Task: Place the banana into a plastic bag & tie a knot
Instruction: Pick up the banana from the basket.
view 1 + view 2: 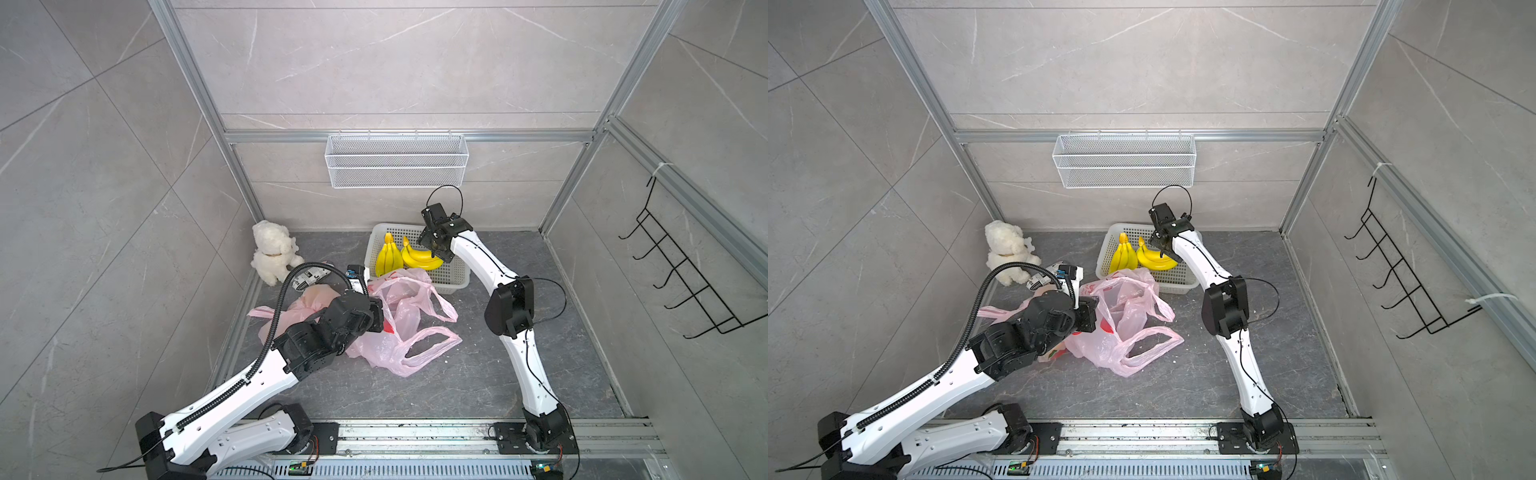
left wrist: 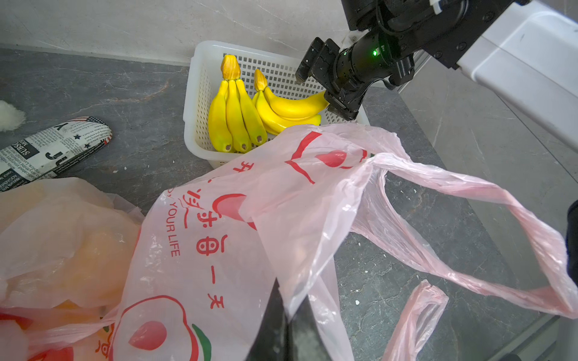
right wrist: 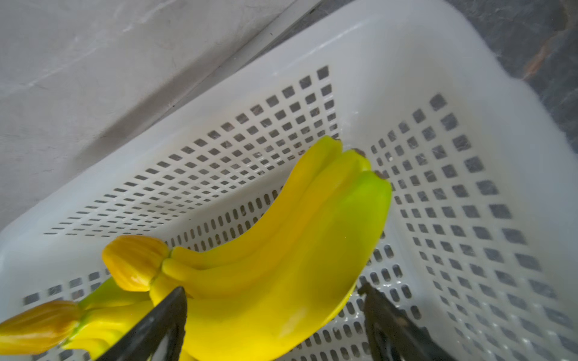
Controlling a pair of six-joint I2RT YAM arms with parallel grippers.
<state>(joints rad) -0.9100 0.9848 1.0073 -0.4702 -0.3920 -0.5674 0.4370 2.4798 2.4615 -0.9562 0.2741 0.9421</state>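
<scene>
Two yellow banana bunches lie in a white perforated basket (image 1: 451, 286) at the back. My right gripper (image 3: 272, 290) is open and straddles the right-hand bunch (image 3: 281, 243) (image 1: 419, 259), one finger on each side; a gap shows beside one finger. The other bunch (image 1: 388, 257) (image 2: 234, 122) lies untouched next to it. A pink plastic bag (image 1: 407, 316) (image 1: 1125, 316) with red print lies crumpled in front of the basket, its handles spread on the floor. My left gripper (image 2: 289, 298) is shut on an edge of that bag (image 2: 219, 234) and holds it raised.
A second filled pinkish-orange bag (image 1: 307, 303) sits under my left arm. A newspaper-print roll (image 2: 53, 150) and a white plush bear (image 1: 272, 253) are at the back left. A wire basket (image 1: 397, 160) hangs on the rear wall, and a black hook rack (image 1: 685, 282) on the right.
</scene>
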